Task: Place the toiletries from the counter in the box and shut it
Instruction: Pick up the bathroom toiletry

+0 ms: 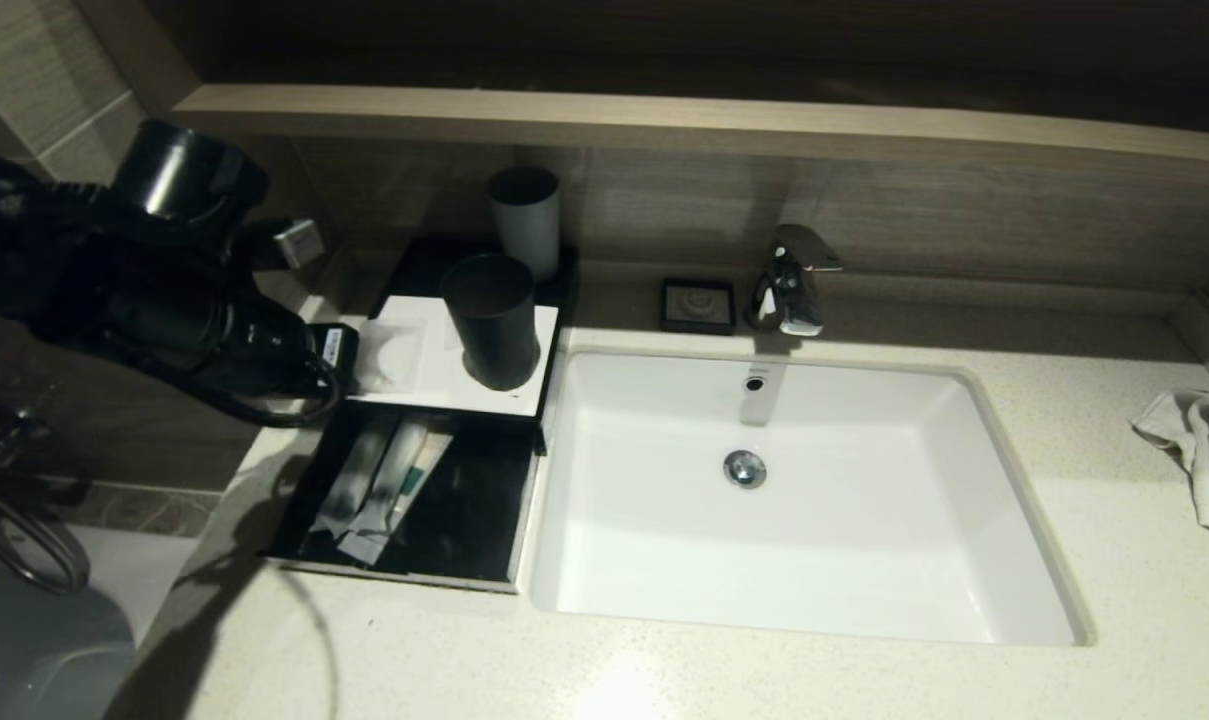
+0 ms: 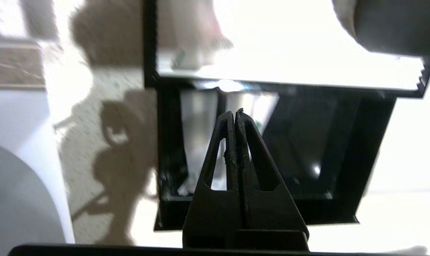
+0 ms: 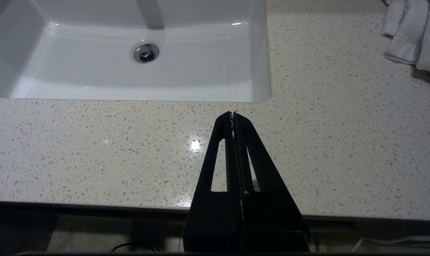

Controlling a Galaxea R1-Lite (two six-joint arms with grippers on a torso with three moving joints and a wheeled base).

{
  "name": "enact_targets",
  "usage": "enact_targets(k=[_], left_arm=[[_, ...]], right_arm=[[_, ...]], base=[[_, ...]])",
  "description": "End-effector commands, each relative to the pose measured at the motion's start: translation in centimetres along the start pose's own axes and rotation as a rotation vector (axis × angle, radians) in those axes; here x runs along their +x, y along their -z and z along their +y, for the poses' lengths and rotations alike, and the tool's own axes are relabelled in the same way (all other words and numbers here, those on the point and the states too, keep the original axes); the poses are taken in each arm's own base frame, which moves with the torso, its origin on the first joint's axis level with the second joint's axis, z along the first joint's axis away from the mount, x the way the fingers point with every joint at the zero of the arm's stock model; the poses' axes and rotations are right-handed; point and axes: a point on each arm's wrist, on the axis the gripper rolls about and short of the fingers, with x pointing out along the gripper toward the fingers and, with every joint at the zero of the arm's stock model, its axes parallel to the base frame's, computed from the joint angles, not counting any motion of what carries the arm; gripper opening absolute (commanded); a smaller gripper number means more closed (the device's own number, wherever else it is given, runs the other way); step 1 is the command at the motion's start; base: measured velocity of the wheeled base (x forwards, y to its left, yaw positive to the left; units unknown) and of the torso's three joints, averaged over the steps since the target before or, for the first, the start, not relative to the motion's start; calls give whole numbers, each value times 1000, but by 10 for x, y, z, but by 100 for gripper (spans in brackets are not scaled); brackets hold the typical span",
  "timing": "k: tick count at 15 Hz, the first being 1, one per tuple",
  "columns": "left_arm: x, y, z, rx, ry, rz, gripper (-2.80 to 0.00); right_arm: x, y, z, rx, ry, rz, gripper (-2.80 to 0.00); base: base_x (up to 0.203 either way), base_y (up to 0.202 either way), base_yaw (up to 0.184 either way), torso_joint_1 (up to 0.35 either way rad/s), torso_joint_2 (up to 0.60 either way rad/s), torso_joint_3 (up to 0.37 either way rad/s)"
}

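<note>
Currently listed: one box [image 1: 454, 385], black with a white top panel, at the counter's [image 1: 764, 670] left end beside the sink [image 1: 804, 500], its drawer [image 1: 464, 520] pulled out toward the counter's front edge. Packets, three: two long ones [image 1: 379, 485] lying side by side in the drawer's left half, one with a green label [image 1: 412, 482], its print too small to read; one square packet [image 1: 394, 355] with a round pad, lying on the white panel, not in the drawer. Cups, two: a dark cup [image 1: 491, 320] standing on the white panel just beside the square packet, a grey cup [image 1: 526, 220] behind it on the black tray. Other items: one small black dish [image 1: 699, 305] and one chrome tap [image 1: 789, 280] behind the sink, one white towel [image 1: 1204, 460] at the counter's far right. Grippers, two: left gripper [image 2: 235, 113], jaws pressed together with nothing between them, held over the drawer above the long packets; the left arm's bulk sits at the box's left side, near the square packet. Right gripper [image 3: 232, 114], jaws pressed together, empty, parked over bare counter in front of the sink. No readable writing anywhere.
</note>
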Motion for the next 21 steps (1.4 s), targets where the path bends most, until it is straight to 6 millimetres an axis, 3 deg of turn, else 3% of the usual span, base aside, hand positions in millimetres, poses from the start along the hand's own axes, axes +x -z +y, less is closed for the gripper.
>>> enact_targets(k=[1,4,11,12,21], left_arm=[[12,-2,0,0,-20,-4,-280],[21,-6,0,-1,-19,-33,-280],[16,-13,-1,-1,-15,-73,-280],[17,-13,-1,-1,-24,-75,0],[27,-17,0,4,-62,-71,0]], right_arm=[[0,0,0,0,0,0,-280],[0,0,0,0,0,0,-280],[0,0,0,0,0,0,-280],[0,0,0,0,0,0,-280],[0,0,0,0,0,0,-280]], base=[[0,0,0,0,0,0],[0,0,0,0,0,0],[0,0,0,0,0,0],[0,0,0,0,0,0],[0,0,0,0,0,0]])
